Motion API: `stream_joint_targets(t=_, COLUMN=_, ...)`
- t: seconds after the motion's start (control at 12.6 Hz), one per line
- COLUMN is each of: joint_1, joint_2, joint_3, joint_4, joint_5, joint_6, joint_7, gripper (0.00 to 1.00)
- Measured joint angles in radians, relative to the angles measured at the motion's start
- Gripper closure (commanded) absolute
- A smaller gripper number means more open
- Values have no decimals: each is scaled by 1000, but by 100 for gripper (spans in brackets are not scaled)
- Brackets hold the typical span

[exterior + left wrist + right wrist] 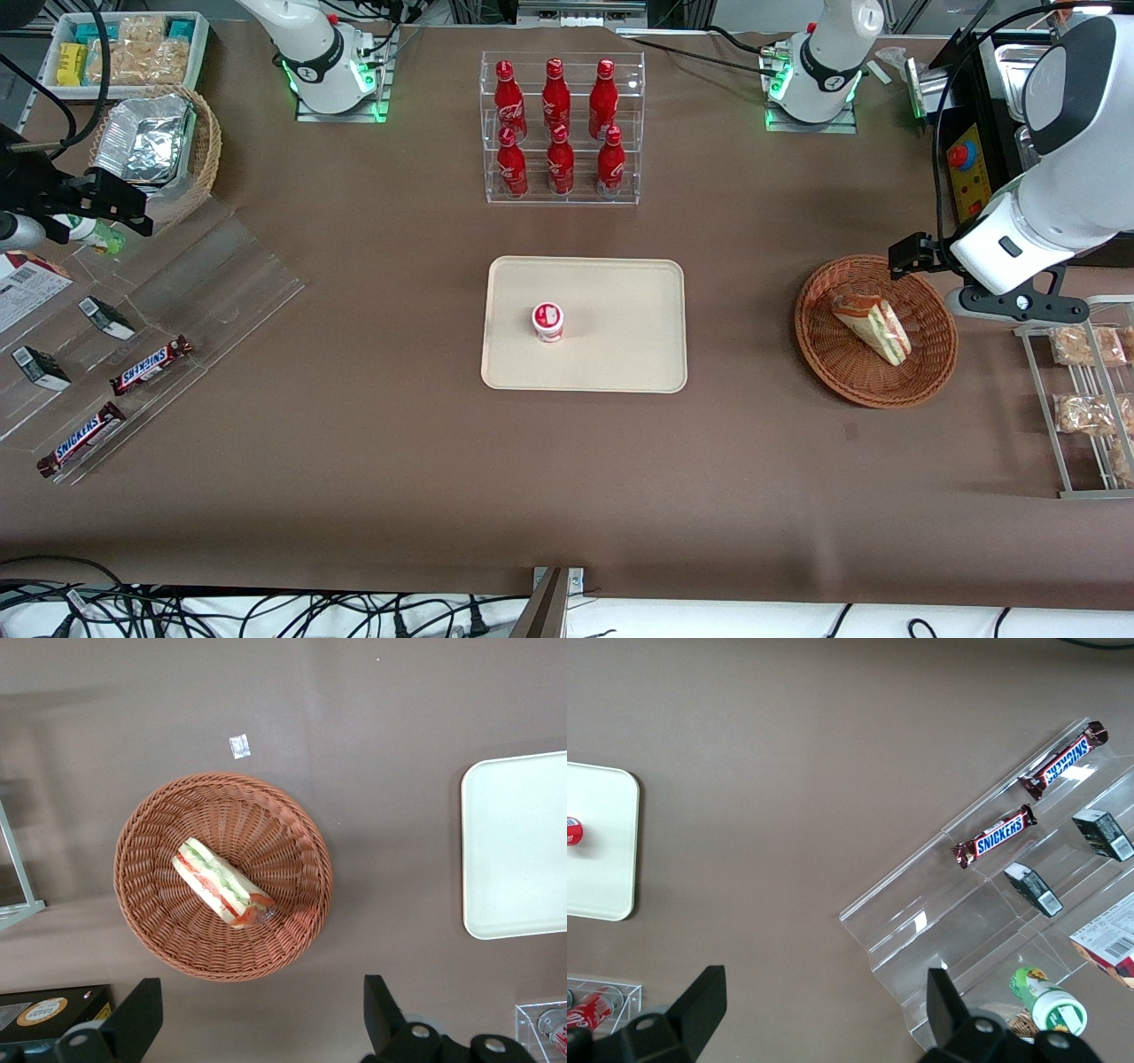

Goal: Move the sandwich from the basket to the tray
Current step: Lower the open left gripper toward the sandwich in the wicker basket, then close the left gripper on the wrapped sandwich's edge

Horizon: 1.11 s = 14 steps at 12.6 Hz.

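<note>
The sandwich [873, 328], a wrapped wedge with green and red filling, lies in the round reddish-brown wicker basket [815, 354] toward the working arm's end of the table. The cream tray [620, 354] lies at the table's middle. My left gripper [912, 254] hovers above the basket's rim that is farther from the front camera, open and empty. In the left wrist view the sandwich [221, 884] rests in the basket [142, 921], the tray's corner [523, 850] shows, and the gripper [261, 1019] has its black fingers [142, 1010] spread wide above bare table just outside the rim.
A small red-and-white cup [548, 321] stands on the tray. A clear rack of red bottles [562, 128] stands farther from the camera. A wire rack with beige snacks [1085, 390] sits beside the basket. An acrylic display with Snickers bars [151, 363] lies toward the parked arm's end.
</note>
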Motion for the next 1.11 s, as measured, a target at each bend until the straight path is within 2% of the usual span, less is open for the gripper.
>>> stream_joint_targets(t=0.48, joint_1=22, joint_2=19, joint_3=1, joint_4=6, joint_5=0, joint_6=-9, joint_7=-26, gripper=0)
stream_joint_targets(t=0.79, joint_1=87, joint_2=112, joint_3=3, joint_4=6, joint_5=0, joint_6=43, joint_7=-189, gripper=0)
stream_joint_targets(t=0.95, joint_1=90, joint_2=162, joint_3=2, joint_4=5, joint_5=0, joint_6=84, joint_7=-333, gripper=0)
stream_joint_targets(t=1.11, joint_1=83, joint_2=201, joint_3=-2, joint_4=-4, joint_5=45, joint_6=117, joint_7=-511, gripper=0)
